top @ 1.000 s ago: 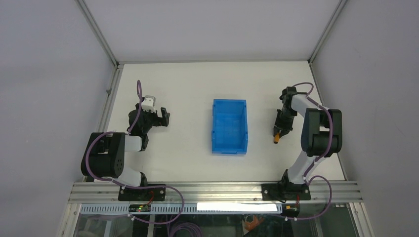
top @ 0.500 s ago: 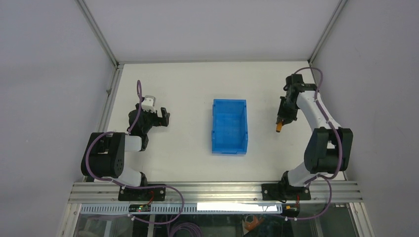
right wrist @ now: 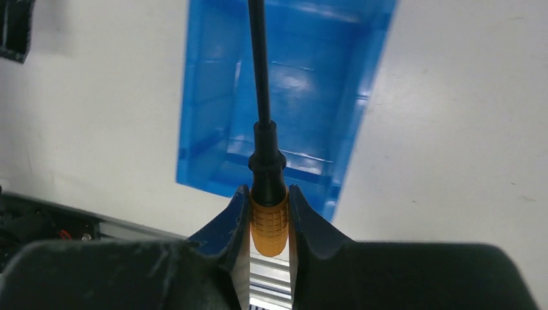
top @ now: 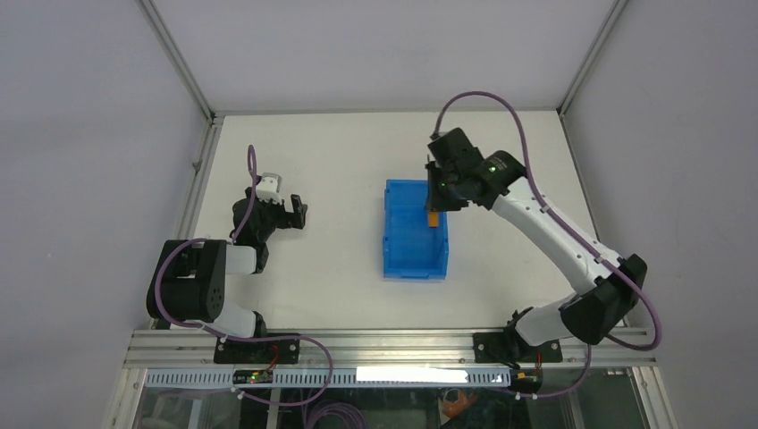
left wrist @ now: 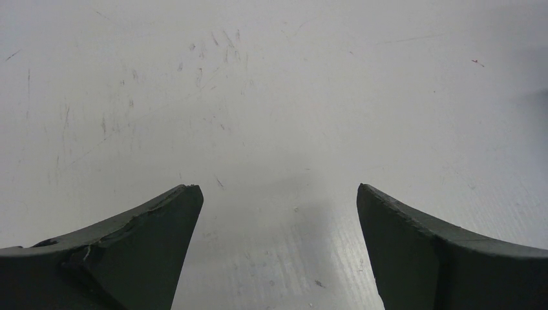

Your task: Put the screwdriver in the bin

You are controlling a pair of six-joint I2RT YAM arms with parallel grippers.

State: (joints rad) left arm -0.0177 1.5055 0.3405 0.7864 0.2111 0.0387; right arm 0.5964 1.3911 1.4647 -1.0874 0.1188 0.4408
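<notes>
Your right hand [right wrist: 269, 199] is pinching the screwdriver [right wrist: 267, 223] by its orange handle, with one finger pressed against each side. The thin black shaft runs straight out ahead of the fingertips. Beyond and beneath it lies the bin [right wrist: 210, 110], with its open top and ribbed floor facing the hand. From overhead, you can see this hand hanging above one end of the bin. The orange handle shows just under the fingers, inside the line of the rim. The screwdriver is up off the desk [top: 313, 161], and no contact with the bin can be made out. Your left hand [left wrist: 278, 194] is spread wide with nothing between its fingers, and only bare, scuffed desk lies ahead of it. The bin sits well apart from this hand, off to its right.
</notes>
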